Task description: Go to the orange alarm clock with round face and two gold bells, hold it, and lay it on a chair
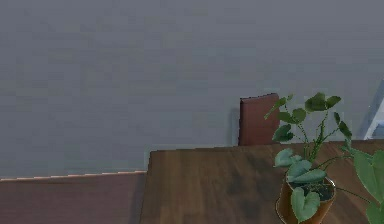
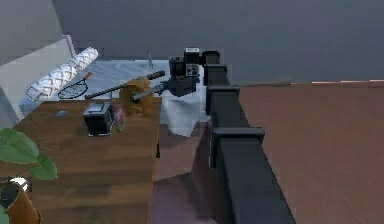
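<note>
The pincer (image 2: 158, 90) is hanging near the clock (image 2: 134, 98) at the far edge of the desk (image 2: 110, 170), hold impossible to tell; it's looking light, rigid: grab body, not bells.

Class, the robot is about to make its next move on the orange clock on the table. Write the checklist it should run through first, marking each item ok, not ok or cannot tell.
1. Target in sight: an orange rounded object, likely the clock, sits on the dark wooden table. Ok.
2. Arm reaches the target: the gripper shows right beside the orange rounded object. Ok.
3. Contact with it: cannot tell.
4. Gripper holds something: cannot tell, as the object sits on the table at its far end.
5. Room around the target: a small dark box and a white crumpled cloth lie close by. Probably not ok.
6. Drop-off in sight: a dark reddish-brown chair stands behind the table. Ok.
</note>
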### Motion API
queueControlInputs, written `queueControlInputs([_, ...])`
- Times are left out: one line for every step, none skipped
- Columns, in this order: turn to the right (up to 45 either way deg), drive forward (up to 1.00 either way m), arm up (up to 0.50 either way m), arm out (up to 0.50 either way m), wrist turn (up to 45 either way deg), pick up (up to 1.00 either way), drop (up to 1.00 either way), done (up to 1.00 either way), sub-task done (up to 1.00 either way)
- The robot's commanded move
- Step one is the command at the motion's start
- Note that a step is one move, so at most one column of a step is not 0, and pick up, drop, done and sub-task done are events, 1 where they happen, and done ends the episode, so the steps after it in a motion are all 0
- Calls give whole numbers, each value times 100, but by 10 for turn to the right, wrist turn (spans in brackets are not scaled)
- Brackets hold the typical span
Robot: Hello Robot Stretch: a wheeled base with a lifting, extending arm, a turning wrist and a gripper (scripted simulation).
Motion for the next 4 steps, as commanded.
queueControlInputs([0,0,0,0,210,0,0,0,0])
queueControlInputs([0,0,-34,0,0,0,0,0,0])
queueControlInputs([0,0,-32,0,0,0,0,0,0])
queueControlInputs([0,0,0,0,0,0,100,0,0])
